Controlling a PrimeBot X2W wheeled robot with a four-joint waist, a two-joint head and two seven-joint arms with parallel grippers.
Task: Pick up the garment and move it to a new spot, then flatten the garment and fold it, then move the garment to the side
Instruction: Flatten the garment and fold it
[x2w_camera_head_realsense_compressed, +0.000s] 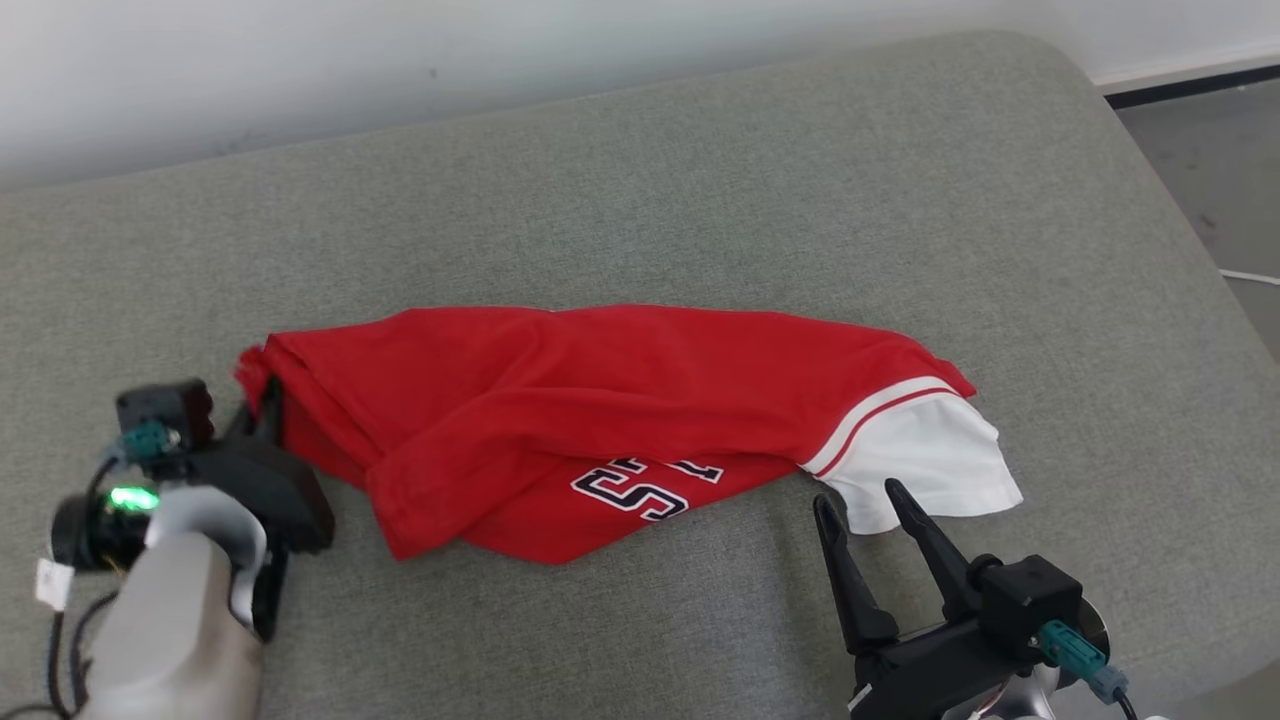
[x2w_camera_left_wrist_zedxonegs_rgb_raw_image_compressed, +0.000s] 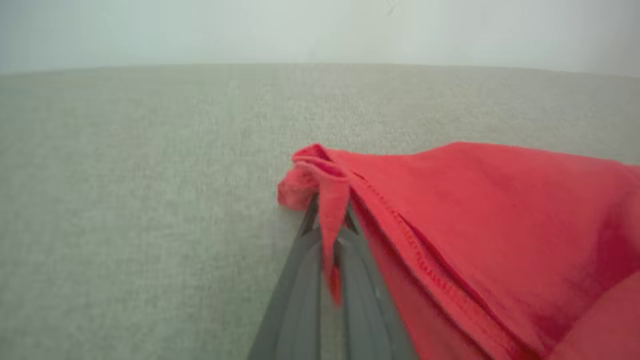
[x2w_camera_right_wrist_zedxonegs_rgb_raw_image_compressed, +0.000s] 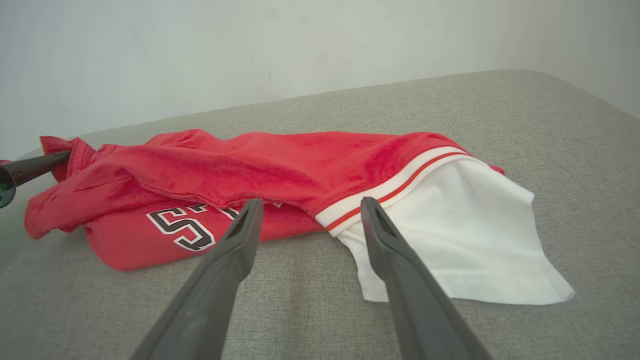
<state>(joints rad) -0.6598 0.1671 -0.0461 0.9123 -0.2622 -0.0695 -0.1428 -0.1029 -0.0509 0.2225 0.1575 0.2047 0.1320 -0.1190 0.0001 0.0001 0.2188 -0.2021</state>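
Lying in a loose heap across the middle of the grey padded surface (x2w_camera_head_realsense_compressed: 700, 180), the garment (x2w_camera_head_realsense_compressed: 600, 400) is a red sports shirt, folded over on itself lengthwise. Along its near edge part of a dark, white-edged lettering (x2w_camera_head_realsense_compressed: 640, 485) shows, cut off by a red fold that lies over it. At the shirt's right end a white sleeve (x2w_camera_head_realsense_compressed: 930, 455) with a white and red striped band spreads flat on the surface.

The right gripper (x2w_camera_head_realsense_compressed: 858, 493) hovers just in front of that sleeve with its two dark fingers spread wide and nothing between them; in the right wrist view one finger points at the lettering and the other at the sleeve's striped band. The left gripper (x2w_camera_head_realsense_compressed: 262, 400) is at the shirt's left end, closed tight on a bunched red corner, a strip of cloth caught between its fingers (x2w_camera_left_wrist_zedxonegs_rgb_raw_image_compressed: 305, 280). Beyond the surface stands a pale wall (x2w_camera_head_realsense_compressed: 300, 60).
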